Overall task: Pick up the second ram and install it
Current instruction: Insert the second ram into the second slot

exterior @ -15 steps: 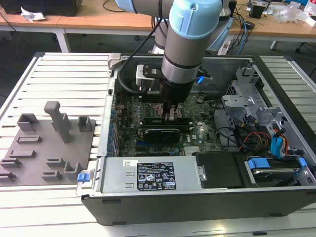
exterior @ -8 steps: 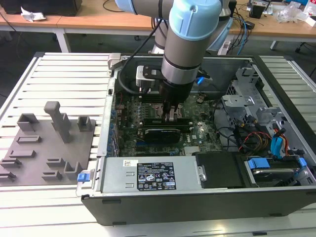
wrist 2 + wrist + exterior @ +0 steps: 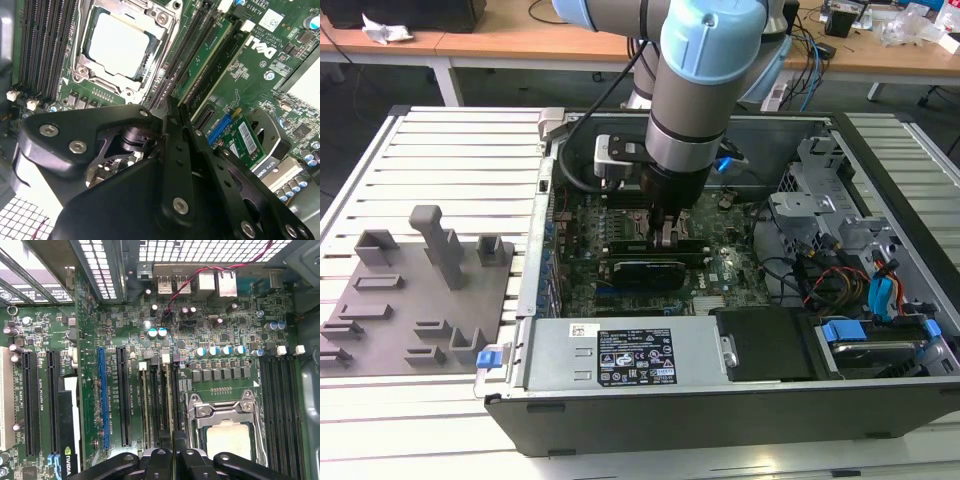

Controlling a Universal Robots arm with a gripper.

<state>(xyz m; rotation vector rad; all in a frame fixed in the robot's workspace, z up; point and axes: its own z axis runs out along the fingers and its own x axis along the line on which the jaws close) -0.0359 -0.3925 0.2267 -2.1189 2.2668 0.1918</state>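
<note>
Down inside the open computer case (image 3: 720,420), the gripper (image 3: 665,235) is pinched shut on the second ram (image 3: 202,67), holding the green stick upright over its slot beside the processor socket (image 3: 227,432), so it can seat squarely.

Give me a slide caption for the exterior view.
Robot arm's end effector lowered into an open computer case, above the motherboard's memory slots.
</note>
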